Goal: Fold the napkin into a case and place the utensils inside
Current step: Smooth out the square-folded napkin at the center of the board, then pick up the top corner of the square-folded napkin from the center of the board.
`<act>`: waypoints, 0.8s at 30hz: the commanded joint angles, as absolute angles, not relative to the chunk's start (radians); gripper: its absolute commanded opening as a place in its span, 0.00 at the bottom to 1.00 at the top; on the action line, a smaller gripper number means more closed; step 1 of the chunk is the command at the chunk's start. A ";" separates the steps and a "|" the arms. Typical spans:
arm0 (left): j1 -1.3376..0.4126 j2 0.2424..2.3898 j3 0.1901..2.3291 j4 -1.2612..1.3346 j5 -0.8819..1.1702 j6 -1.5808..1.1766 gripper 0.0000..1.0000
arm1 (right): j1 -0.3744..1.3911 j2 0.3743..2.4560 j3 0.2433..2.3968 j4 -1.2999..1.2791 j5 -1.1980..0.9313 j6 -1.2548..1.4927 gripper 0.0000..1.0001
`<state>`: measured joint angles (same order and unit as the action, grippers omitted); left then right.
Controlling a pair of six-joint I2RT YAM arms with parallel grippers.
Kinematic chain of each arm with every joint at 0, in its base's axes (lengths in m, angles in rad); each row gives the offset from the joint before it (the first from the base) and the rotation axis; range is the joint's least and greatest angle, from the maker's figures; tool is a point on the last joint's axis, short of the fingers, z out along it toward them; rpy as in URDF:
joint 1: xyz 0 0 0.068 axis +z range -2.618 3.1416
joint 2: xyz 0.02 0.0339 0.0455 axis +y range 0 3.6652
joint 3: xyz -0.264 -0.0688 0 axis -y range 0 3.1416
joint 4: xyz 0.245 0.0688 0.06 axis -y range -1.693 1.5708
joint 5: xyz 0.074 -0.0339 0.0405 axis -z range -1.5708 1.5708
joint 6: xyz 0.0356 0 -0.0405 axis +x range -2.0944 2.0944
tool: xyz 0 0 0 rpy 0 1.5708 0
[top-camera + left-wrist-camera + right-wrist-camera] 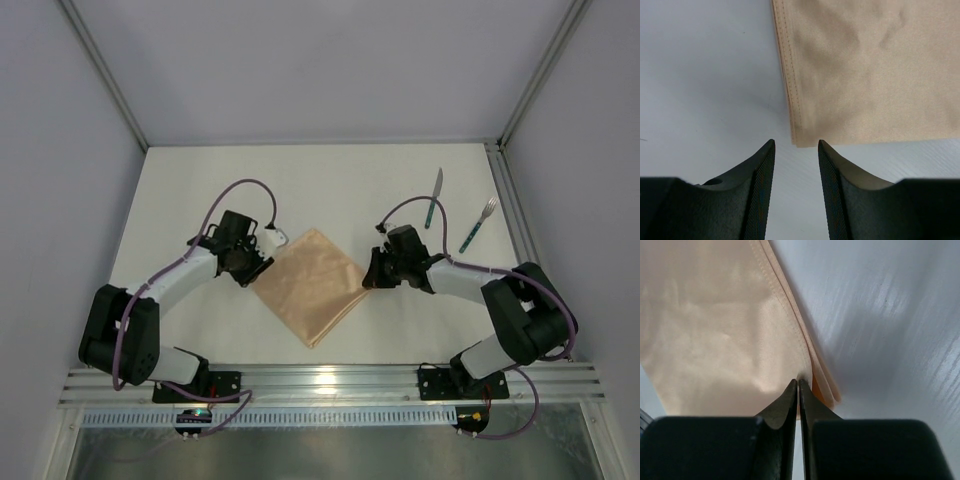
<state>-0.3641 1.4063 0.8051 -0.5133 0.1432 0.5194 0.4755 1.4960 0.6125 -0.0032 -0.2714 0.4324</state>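
1. Lying diamond-wise at the middle of the table [200, 200], the layered napkin [308, 285] could skew under an uneven pull.
2. The right gripper [798, 385] pinches its right hem, fingers pressed together; so thin a bite may slip.
3. The left gripper [796, 146], fingers spread, sits just short of the left corner and could close on nothing.
4. Knife [435, 198] and fork [478, 225] lie beyond the right arm, untouched.

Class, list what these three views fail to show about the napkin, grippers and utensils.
Right wrist view: how many napkin layers the shut right gripper pinches; the jaws cover the corner.
Left wrist view: napkin cut off at top and right edges.
Top view: fork tines too small to count.
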 commanded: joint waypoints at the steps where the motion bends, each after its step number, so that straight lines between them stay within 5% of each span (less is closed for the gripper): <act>1: -0.354 1.393 0.864 -0.499 0.175 0.477 0.43 | 0.477 1.535 0.612 -0.008 -0.232 0.434 0.08; 7: -0.354 1.459 1.017 -0.512 0.161 0.422 0.43 | 0.477 1.441 0.698 -0.069 -0.195 0.394 0.08; 12: -0.348 1.440 1.012 -0.489 0.160 0.370 0.43 | 0.495 1.403 0.883 -0.127 -0.215 0.217 0.23; 15: -0.336 1.419 0.999 -0.515 0.134 0.367 0.43 | 0.506 1.498 1.074 -0.141 -0.227 0.126 0.32; 24: -0.272 1.378 0.905 -0.552 0.089 0.394 0.43 | 0.557 2.015 1.622 -0.360 -0.291 0.020 0.34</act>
<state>-0.2947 1.4136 0.9352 -0.5335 0.1036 0.3965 0.5282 1.8862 1.4929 -0.2092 -0.2691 0.0864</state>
